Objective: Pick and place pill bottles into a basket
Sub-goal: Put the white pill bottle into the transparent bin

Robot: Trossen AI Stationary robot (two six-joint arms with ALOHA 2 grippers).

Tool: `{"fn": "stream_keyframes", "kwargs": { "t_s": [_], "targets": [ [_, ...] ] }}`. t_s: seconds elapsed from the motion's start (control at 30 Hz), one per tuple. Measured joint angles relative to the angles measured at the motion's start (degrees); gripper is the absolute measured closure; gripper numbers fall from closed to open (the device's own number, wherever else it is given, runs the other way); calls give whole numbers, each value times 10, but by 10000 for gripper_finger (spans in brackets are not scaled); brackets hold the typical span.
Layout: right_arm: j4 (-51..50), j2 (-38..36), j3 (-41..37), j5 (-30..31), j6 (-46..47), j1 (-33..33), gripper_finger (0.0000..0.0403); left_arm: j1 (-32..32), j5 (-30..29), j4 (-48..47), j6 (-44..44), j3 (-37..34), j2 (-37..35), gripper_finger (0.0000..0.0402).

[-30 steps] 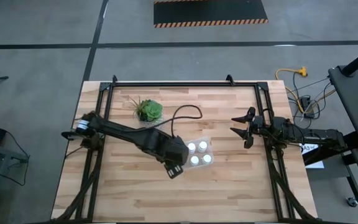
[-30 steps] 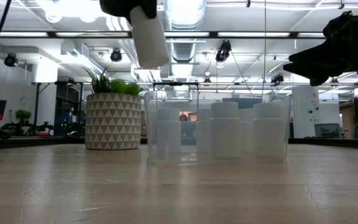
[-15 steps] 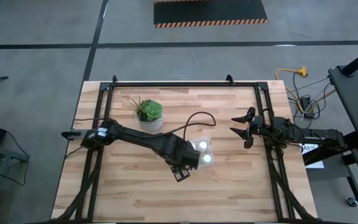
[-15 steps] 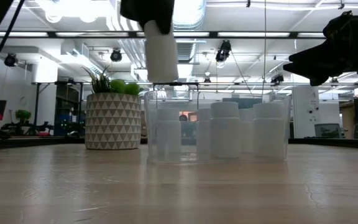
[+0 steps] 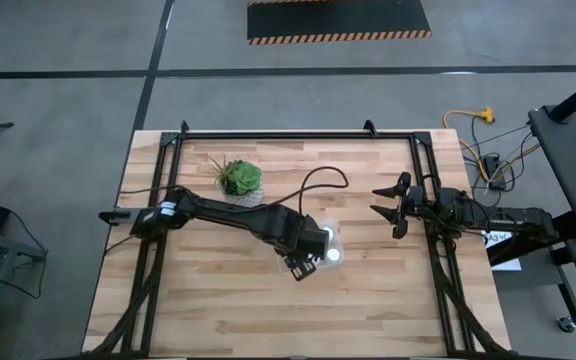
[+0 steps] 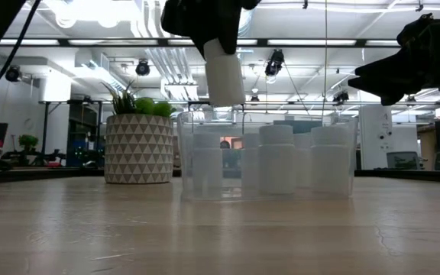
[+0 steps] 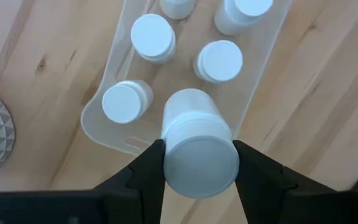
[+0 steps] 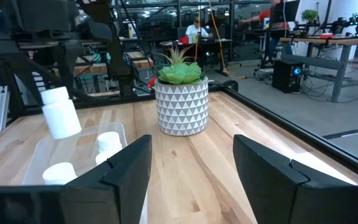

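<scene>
My left gripper (image 7: 199, 155) is shut on a white pill bottle (image 6: 224, 72) and holds it above the near left part of the clear basket (image 6: 266, 156); it also shows in the high view (image 5: 305, 258). Several white pill bottles (image 7: 153, 36) stand upright on the floor of the basket (image 7: 104, 124). My right gripper (image 5: 383, 205) waits open and raised at the table's right side, apart from everything. My left gripper pinches the bottle between its two fingers (image 7: 146, 168), one on each side of its upper, cap end (image 7: 199, 163). The fingers come from above, pointing down. The bottle hangs below them, slightly tilted, clear of the basket's rim and of the bottles inside.
A green plant in a white patterned pot (image 5: 240, 180) stands on the table at the far left of the basket; it also shows in the low view (image 6: 136, 141). Black frame rails (image 5: 438, 270) run along the table's sides. Bare wood lies near the table's front edge.
My left gripper has carried the bottle toward the table's right edge, from beside the basket's left end to above the basket. The bottle stays hanging below the fingers, clear of the basket.
</scene>
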Motion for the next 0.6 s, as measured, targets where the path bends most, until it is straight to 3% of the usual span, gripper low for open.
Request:
{"fn": "stream_keyframes", "kwargs": {
  "t_s": [0.6],
  "targets": [
    [0, 0, 0, 0, 0, 0, 188, 2, 20, 89, -20, -115, 0, 258]
  ]
}}
